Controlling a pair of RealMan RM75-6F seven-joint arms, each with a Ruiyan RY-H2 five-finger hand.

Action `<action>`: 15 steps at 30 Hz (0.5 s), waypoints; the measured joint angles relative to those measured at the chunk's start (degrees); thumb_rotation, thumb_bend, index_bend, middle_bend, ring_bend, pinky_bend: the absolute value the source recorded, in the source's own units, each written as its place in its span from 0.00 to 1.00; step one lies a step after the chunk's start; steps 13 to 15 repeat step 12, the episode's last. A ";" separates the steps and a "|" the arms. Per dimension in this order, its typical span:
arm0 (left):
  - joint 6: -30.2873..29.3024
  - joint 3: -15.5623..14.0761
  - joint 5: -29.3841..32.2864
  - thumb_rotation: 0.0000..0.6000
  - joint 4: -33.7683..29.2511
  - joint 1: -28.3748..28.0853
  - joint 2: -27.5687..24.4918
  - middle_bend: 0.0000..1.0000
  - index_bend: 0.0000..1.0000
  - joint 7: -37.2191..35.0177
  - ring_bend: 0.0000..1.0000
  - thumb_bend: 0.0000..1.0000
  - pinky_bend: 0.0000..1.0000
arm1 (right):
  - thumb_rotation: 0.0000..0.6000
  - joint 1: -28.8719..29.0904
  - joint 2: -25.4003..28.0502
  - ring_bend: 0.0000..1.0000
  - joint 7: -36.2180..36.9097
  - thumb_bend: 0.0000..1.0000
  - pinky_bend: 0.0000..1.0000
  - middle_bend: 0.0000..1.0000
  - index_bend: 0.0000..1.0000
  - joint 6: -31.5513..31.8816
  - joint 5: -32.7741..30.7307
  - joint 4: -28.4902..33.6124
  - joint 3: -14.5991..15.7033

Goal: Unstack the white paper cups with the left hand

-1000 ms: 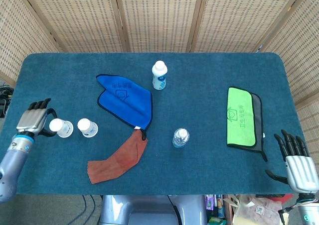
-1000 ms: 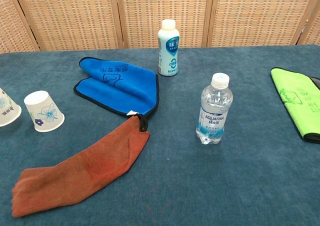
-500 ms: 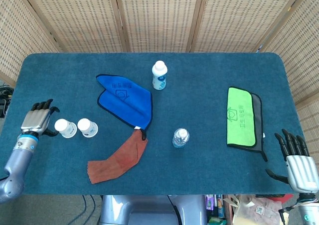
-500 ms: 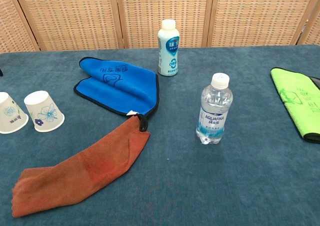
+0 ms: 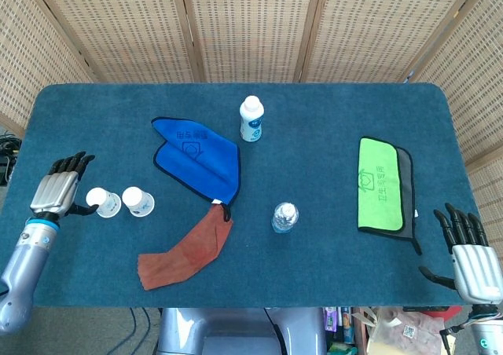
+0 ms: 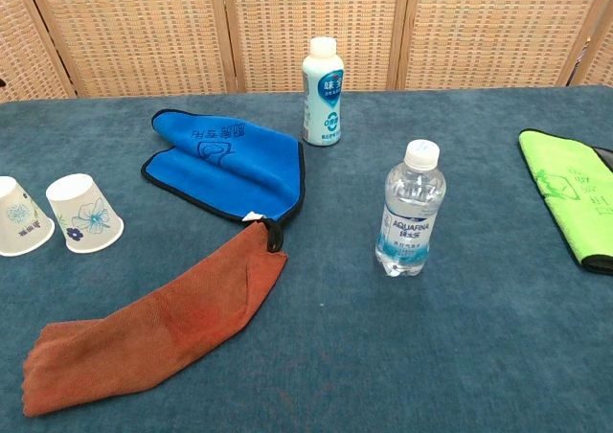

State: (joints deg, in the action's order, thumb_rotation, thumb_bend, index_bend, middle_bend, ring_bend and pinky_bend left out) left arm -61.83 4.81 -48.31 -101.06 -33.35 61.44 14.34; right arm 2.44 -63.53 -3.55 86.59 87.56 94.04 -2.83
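here the left hand (image 5: 60, 189) sits at the left edge of the head view, fingers spread apart and pointing up the frame, holding nothing; its thumb reaches toward the nearer cup, though whether it touches cannot be told. the chest view does not show this hand.

just to its right stand the two white paper cups, apart from each other and both upside down on the table (image 5: 330, 119). the first cup (image 5: 102, 202) is nearest the hand, and the second cup (image 5: 138, 202) stands just beside it, a small gap between them. in the chest view they sit at the left edge, each printed with a blue flower.

further toward the centre, a blue cloth (image 5: 196, 157) lies flat, and a rust-red cloth (image 5: 185, 249) stretches from its lower corner down to the lower left. a white bottle (image 5: 251, 119) stands upright above the blue cloth's right side, in the upper middle. a clear water bottle (image 5: 285, 217) stands upright near the centre of the frame.

to the right, a green cloth (image 5: 381, 184) lies folded over a grey one.

the right hand (image 5: 471, 265) rests at the lower right corner of the head view, fingers apart and empty, well away from everything else.
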 measured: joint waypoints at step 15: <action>-27.49 -7.57 -28.76 1.00 -0.03 18.06 7.43 0.00 0.00 -2.84 0.00 0.24 0.00 | 1.00 0.44 -0.98 0.00 -1.34 0.12 0.00 0.00 0.00 -0.30 0.78 -0.54 0.22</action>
